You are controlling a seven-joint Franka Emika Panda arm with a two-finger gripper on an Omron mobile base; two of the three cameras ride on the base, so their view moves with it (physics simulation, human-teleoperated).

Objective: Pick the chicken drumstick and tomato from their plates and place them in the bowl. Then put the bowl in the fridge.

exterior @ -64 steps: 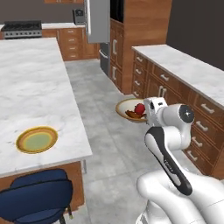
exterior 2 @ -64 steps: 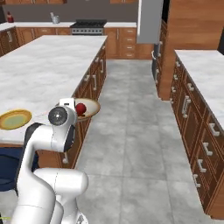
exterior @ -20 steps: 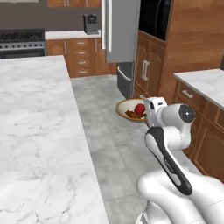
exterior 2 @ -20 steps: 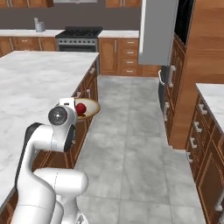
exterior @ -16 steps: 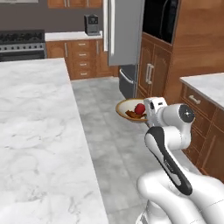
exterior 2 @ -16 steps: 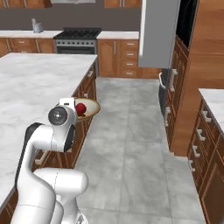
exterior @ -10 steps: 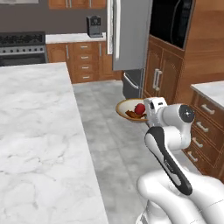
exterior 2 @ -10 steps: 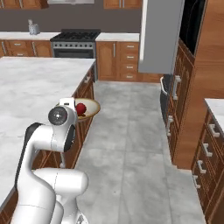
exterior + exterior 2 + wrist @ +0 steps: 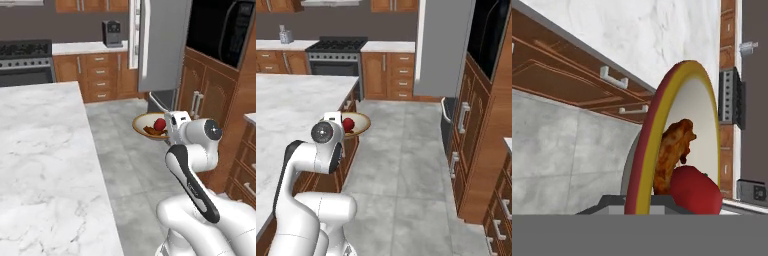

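Observation:
The bowl point(image 9: 143, 123), pale inside with a tan rim, hangs level over the floor in the aisle. My gripper point(image 9: 169, 130) is shut on its near rim. The tomato point(image 9: 160, 124) and the reddish-brown chicken drumstick point(image 9: 149, 131) lie inside it. In the right base view the bowl point(image 9: 360, 124) with the tomato point(image 9: 348, 123) juts from my gripper point(image 9: 341, 128). The hand view shows the bowl point(image 9: 643, 150) edge-on, with the drumstick point(image 9: 672, 148) and tomato point(image 9: 695, 191) close above my gripper point(image 9: 648, 201). The grey fridge point(image 9: 165, 45) stands ahead, door open, with its pale handle point(image 9: 133, 35). The plates are out of view.
A marble island counter point(image 9: 40, 150) runs along the left. A stove point(image 9: 25, 57) and wooden drawers line the back wall, with a coffee machine point(image 9: 111, 33) on the counter. Tall wood cabinets with a black oven point(image 9: 220, 27) stand right of the fridge. Grey tiled floor point(image 9: 401, 165) lies between.
The whole picture has shifted: the base has driven down the aisle, so the fridge and stove are nearer. The bowl stays in the same grip before the arm.

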